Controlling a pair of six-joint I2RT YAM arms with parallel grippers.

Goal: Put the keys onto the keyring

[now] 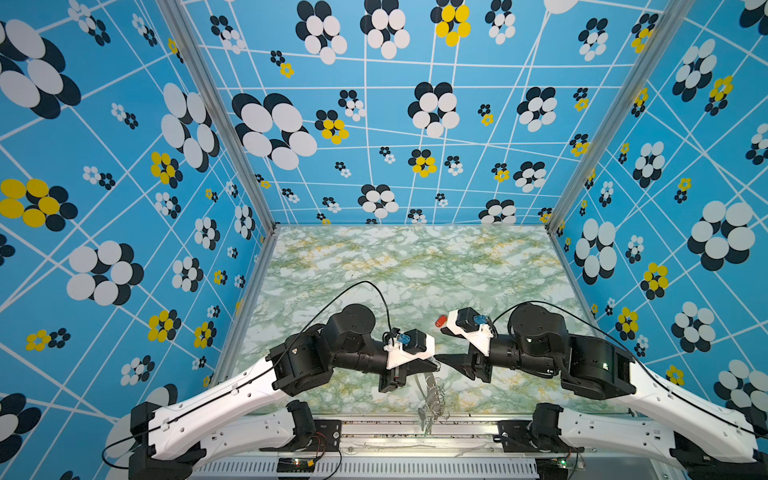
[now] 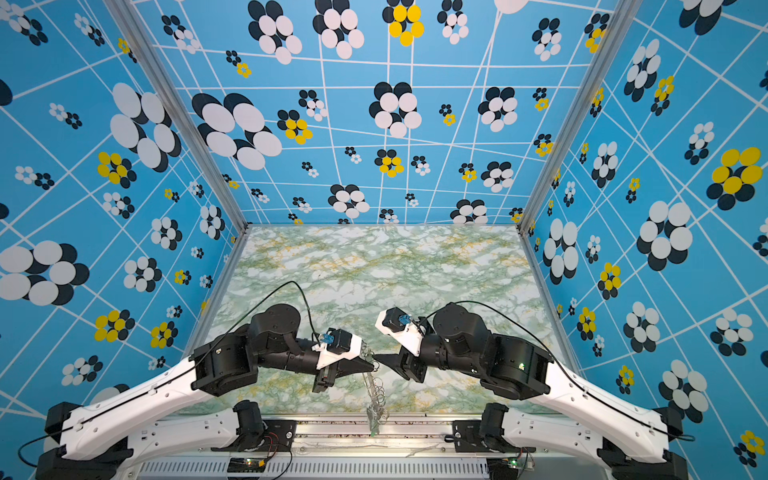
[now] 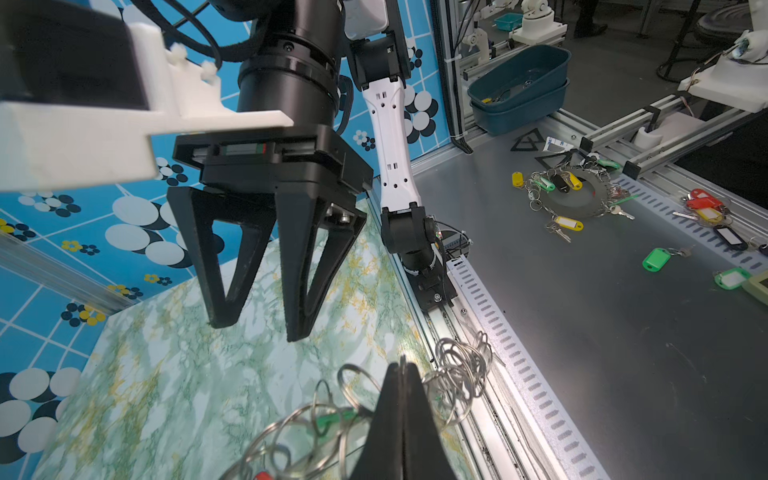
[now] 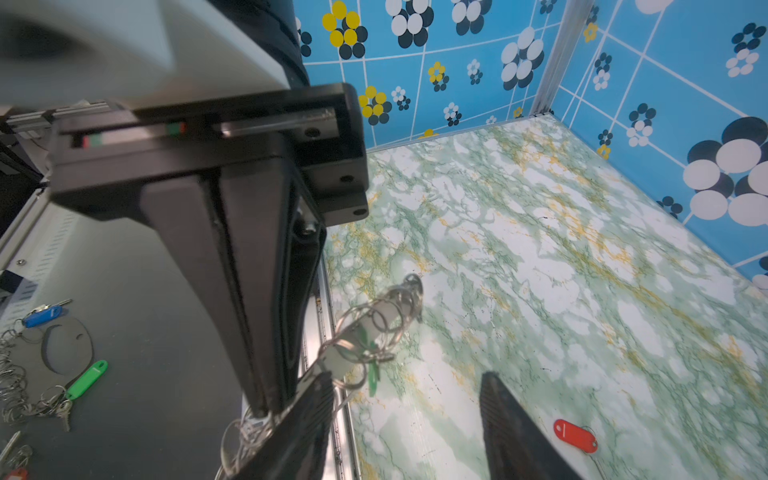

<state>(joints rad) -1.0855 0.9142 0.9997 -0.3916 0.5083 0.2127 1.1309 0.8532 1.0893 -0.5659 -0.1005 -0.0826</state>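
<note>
Colour and pattern reference
Marbled worktop (image 1: 374,266): green-white, yellow veining. Blue walls (image 1: 374,124): white grid lines, black, white and yellow flower dots. One red tag (image 4: 575,435), one green tag (image 4: 372,378). Silver-ringed keyring (image 4: 386,316).

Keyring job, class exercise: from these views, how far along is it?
Not yet done, it seems: a green tag hangs among the wire rings of the keyring. In hand: the left tool is shut on the keyring, holding it lifted; the right tool is open and empty beside it. Left: the red-tagged key lies loose on the table, unattached.
</note>
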